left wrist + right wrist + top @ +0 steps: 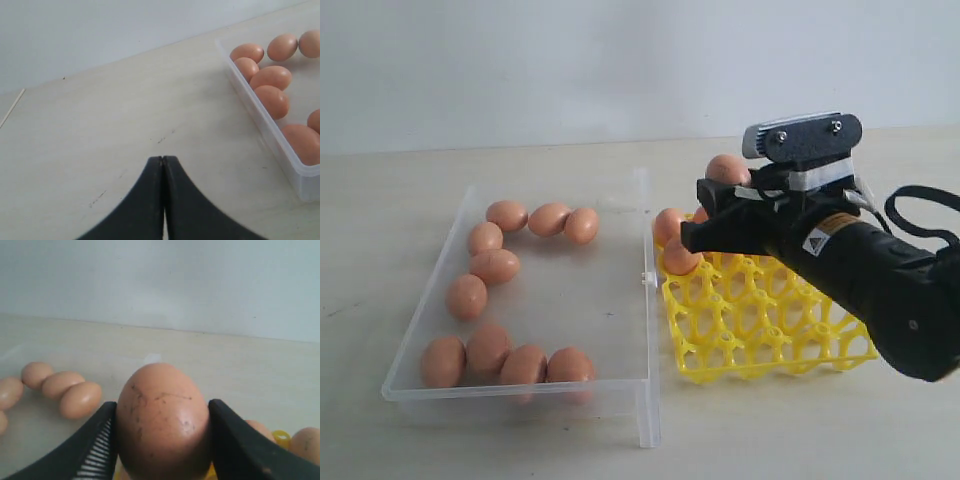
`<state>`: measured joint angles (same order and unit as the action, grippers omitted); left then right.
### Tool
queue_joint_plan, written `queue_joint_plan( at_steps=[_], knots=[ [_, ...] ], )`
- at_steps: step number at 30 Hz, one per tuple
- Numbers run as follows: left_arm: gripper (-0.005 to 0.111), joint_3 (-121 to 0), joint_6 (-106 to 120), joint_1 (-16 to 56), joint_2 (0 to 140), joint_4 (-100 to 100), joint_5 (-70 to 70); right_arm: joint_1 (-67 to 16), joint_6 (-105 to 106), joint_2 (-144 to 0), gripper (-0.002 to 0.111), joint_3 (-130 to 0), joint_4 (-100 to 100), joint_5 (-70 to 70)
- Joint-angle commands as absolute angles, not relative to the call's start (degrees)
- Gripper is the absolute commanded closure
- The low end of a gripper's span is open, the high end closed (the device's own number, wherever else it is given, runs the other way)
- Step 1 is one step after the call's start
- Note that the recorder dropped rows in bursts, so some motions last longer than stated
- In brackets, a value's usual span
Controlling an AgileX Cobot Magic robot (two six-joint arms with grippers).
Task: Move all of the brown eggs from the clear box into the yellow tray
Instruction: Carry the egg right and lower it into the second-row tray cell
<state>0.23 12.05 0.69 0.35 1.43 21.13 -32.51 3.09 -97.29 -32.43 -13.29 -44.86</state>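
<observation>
Right wrist view: right claw (162,407) clamped on a brown egg (162,425) over the yellow tray's (770,330) edge nearest the clear box (610,300); next, judged, seat it in a free cell. Left claw (162,160) together.

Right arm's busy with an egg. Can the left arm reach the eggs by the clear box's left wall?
Probably yes: only bare table separates the left gripper from the open-topped clear box holding those brown eggs; the jaws are shut now.

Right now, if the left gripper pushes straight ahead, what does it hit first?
Nothing nearby, it seems: the left gripper, shut, points across the table; the clear box sits off to one side.
</observation>
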Motion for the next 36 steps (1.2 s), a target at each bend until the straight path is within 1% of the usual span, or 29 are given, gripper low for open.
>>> queue_joint_plan(
  at_steps=[1, 5, 14, 22, 32, 33, 36],
  knots=[
    [0.107, 0.0, 11.75, 0.59, 0.0, 1.43, 20.8, -30.71, 1.85, -99.85, 0.108, -30.68, -12.94, -48.58],
    [0.107, 0.0, 11.75, 0.59, 0.0, 1.43, 20.8, -30.49, 1.85, -104.05, 0.108, -30.79, -13.54, -52.56],
    [0.107, 0.0, 11.75, 0.59, 0.0, 1.43, 20.8, -30.49, -0.58, -109.46, 0.108, -31.53, -13.42, -55.33],
    [0.107, 0.0, 11.75, 0.59, 0.0, 1.43, 20.8, -30.49, -3.24, -112.92, 0.108, -36.3, -12.94, -53.59],
    [0.107, 0.0, 11.75, 0.59, 0.0, 1.43, 20.8, -29.15, -3.71, -114.99, 0.108, -36.98, -12.97, -52.71],
    [0.107, 0.0, 11.75, 0.59, 0.0, 1.43, 20.8, -29.15, -4.25, -114.99, 0.108, -37.18, -12.97, -52.18],
    [0.107, 0.0, 11.75, 0.59, 0.0, 1.43, 20.8, -28.89, -5.15, -115.58, 0.102, -39.3, -11.41, -49.25]
  ],
)
